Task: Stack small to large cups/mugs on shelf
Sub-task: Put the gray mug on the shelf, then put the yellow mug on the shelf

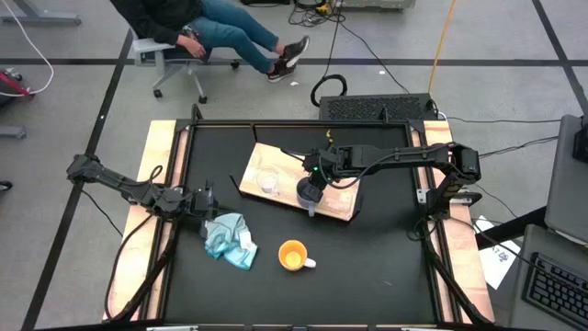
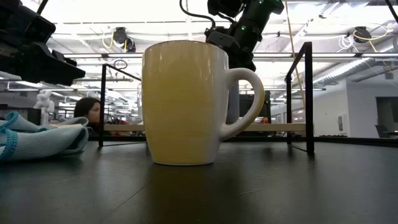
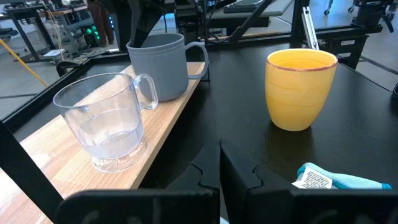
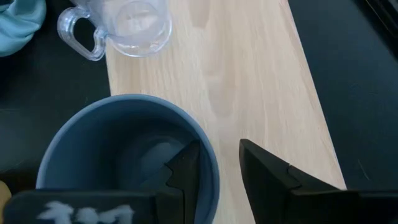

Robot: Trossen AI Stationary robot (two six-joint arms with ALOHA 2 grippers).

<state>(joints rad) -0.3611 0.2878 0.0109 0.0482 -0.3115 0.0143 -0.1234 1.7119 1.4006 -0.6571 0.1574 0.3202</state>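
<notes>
We see the right gripper (image 4: 217,165) fingers parted astride the grey-blue mug (image 4: 118,155) rim on the shelf (image 4: 249,74). Left gripper (image 3: 219,177) fingers closed, near the tabletop's left edge.

A Robot Lab in a Big Open Room

This place was a robot lab. A black desk (image 1: 367,267) stood on a grey floor (image 1: 73,37) marked with dark tape lines. Two dark robot arms were fixed to the desk's wooden sides. Cables (image 1: 358,46) ran loose over the floor behind it, some black and one orange. A person (image 1: 211,32) sat on a rolling office chair (image 1: 170,64) nearby. A keyboard (image 1: 556,285) lay on another desk at the right, and papers on the floor beside it. Seen from low down, the room was wide and bright, with long ceiling lights (image 2: 186,12), pipes, and more black frames and work desks far back.
</notes>
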